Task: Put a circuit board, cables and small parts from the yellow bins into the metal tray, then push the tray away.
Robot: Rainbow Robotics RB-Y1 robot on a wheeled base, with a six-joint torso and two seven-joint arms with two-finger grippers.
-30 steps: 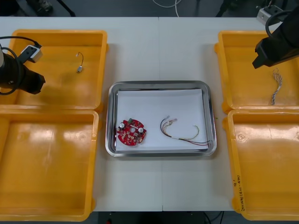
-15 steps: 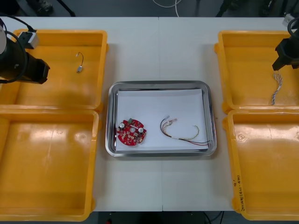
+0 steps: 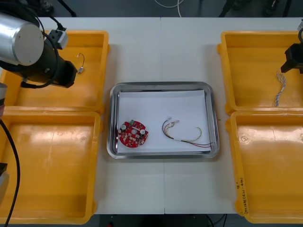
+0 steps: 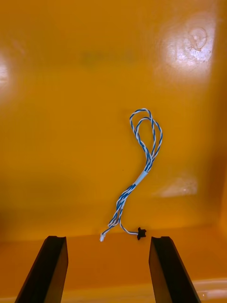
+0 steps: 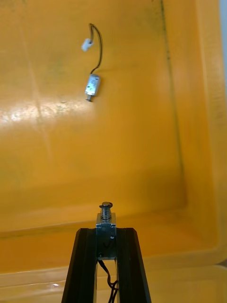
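My left gripper (image 5: 106,233) is shut on a small metal part (image 5: 106,222) with a black wire hanging from it. It is over the far-left yellow bin (image 3: 93,37), near the bin's right side. A second small metal part (image 5: 92,85) on a black wire lies on that bin's floor (image 3: 81,64). My right gripper (image 4: 108,241) hangs open over the far-right yellow bin (image 3: 246,38), with a twisted blue and white cable (image 4: 142,165) (image 3: 280,88) just beyond its fingers. The metal tray (image 3: 163,86), white inside, holds a round red circuit board (image 3: 133,134) and a red and yellow cable (image 3: 184,134).
The near-left yellow bin (image 3: 47,189) and the near-right yellow bin (image 3: 270,189) stand along the front edge. My left arm (image 3: 28,47) covers much of the far-left bin. Bare table lies beyond and in front of the tray.
My left arm has swung right across the far-left bin toward the tray. My right gripper has shifted right and a little nearer, to the view's edge above the twisted cable.
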